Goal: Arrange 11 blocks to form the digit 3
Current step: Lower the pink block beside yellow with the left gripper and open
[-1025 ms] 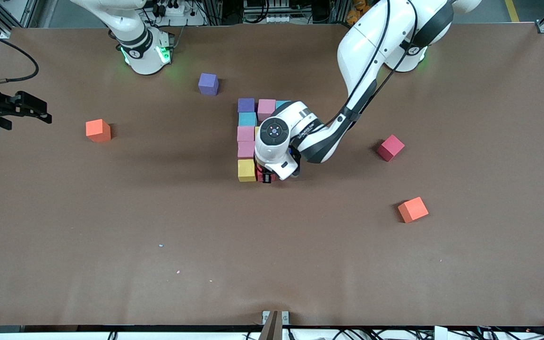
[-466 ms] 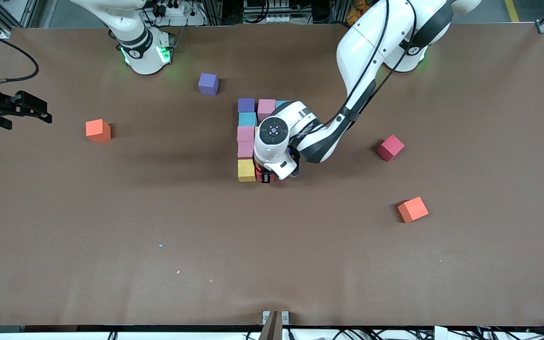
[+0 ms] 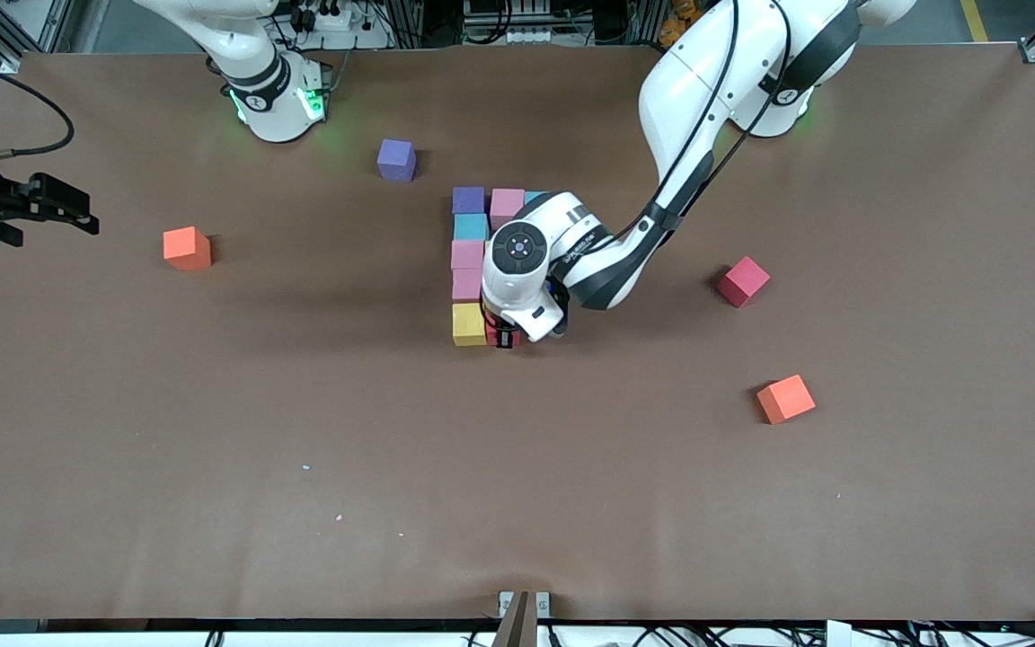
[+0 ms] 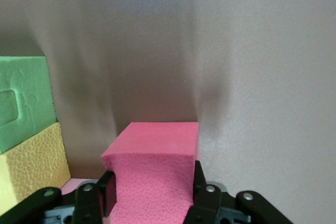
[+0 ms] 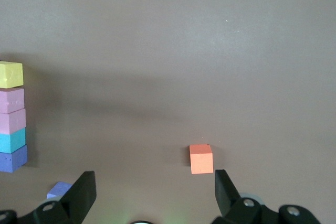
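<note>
Your brown table [image 3: 212,449] carries block cluster [image 3: 469,270] mid-table; loose purple cube [image 3: 396,160], crimson cube [image 3: 743,281], two orange cubes [image 3: 187,248] [image 3: 785,399].

Even overhead light, soft arm shadows; left wrist view slightly blurred.

cluster of cubes [image 3: 468,268] is set mid-table in a touching column | lone cube [image 3: 396,160] is placed near the right arm's base, farther from the front camera | another cube [image 3: 187,248] lies toward the right arm's end | two cubes [image 3: 743,280] [image 3: 785,399] lie well apart toward the left arm's end
</note>
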You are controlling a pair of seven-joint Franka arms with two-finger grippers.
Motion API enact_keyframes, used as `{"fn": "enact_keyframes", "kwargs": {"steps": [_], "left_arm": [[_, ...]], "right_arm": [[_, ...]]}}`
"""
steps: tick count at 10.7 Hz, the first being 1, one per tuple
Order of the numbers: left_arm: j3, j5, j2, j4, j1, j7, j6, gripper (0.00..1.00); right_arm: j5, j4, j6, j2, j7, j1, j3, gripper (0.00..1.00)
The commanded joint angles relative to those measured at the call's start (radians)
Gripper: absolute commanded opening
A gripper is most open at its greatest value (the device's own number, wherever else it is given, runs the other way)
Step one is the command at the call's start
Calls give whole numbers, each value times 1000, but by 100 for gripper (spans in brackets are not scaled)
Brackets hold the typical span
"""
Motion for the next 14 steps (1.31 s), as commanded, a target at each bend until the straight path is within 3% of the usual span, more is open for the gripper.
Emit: {"fn": "enact_keyframes", "kwargs": {"steps": [1, 2, 3, 4, 8, 11, 14], "left_arm": [[12, 1, 32, 31, -17, -10, 16, 20], [12, 1, 32, 29, -17, -7, 16, 43], [12, 4, 31, 28, -17, -4, 16, 92], [15, 10, 31, 26, -18, -1, 16, 100], [16, 16, -20, 17, -11, 1, 5, 100], [15, 31, -113, -1, -3, 2, -102, 100], [12, 62, -318, -185, 29, 62, -147, 100]], "right_arm": [[15, -17, -4, -21, 7, -11, 8, 100], [15, -17, -2, -21, 7, -11, 8, 100], [15, -17, -2, -21, 7, -11, 8, 100], [15, -15, -2, -21, 7, -11, 8, 100], [15, -17, -2, -21, 7, -11, 8, 100], [15, -17, -2, -20, 7, -9, 8, 100], [15, -17, -2, -21, 7, -11, 8, 100]]}}
